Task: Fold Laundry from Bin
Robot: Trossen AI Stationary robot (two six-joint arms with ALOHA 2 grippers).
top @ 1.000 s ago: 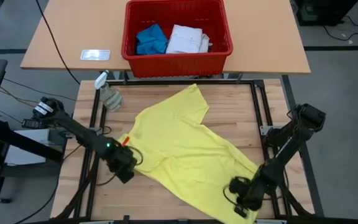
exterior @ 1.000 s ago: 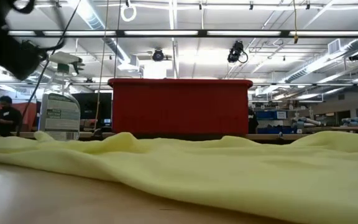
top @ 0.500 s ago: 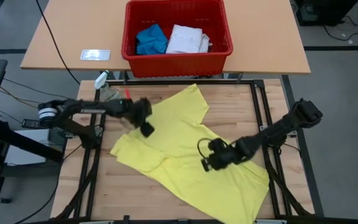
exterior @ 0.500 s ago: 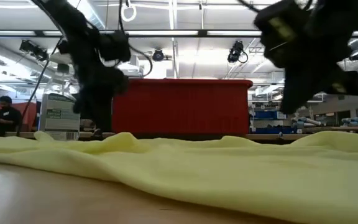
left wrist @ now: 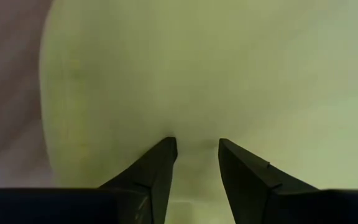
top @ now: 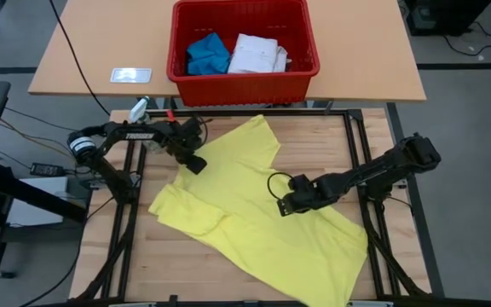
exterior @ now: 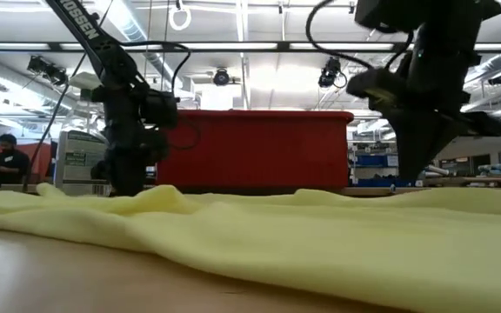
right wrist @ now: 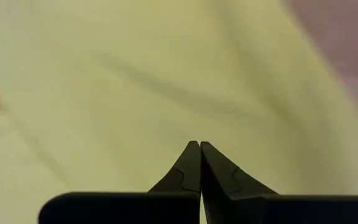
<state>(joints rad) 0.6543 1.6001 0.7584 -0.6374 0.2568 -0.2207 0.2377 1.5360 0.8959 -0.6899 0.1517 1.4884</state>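
Note:
The laundry at hand is a bright yellow T-shirt (top: 245, 205), spread slantwise on the wooden table. My left gripper (top: 196, 164) points down at its far left part, just inside the edge, fingers open (left wrist: 196, 144). My right gripper (top: 286, 205) is shut over the shirt's middle, nothing between its fingers (right wrist: 200, 144). The red bin (top: 241, 85) stands on the tan table beyond and holds a blue piece (top: 207, 53) and a white shirt (top: 258, 53). My left gripper's open fingertips (left wrist: 166, 149) stand right at the yellow cloth (left wrist: 197, 74), pointing down. I cannot tell whether they touch it. My right gripper's shut tips (exterior: 411, 169) hang close over the cloth (exterior: 277, 235). Whether they touch it cannot be told either.
A spray bottle (exterior: 81, 161) stands at the wooden table's far left corner, close behind my left arm. A small white card (top: 131, 75) lies on the tan table left of the bin. Bare wood shows near the table's left front (top: 169, 264).
My left gripper has swung from the shirt's near left edge toward the far edge and turned only a little as it went. My right gripper has gone from the shirt's near right corner toward the table's far left, to the shirt's middle, rolling on the way. Both kept their finger gap.

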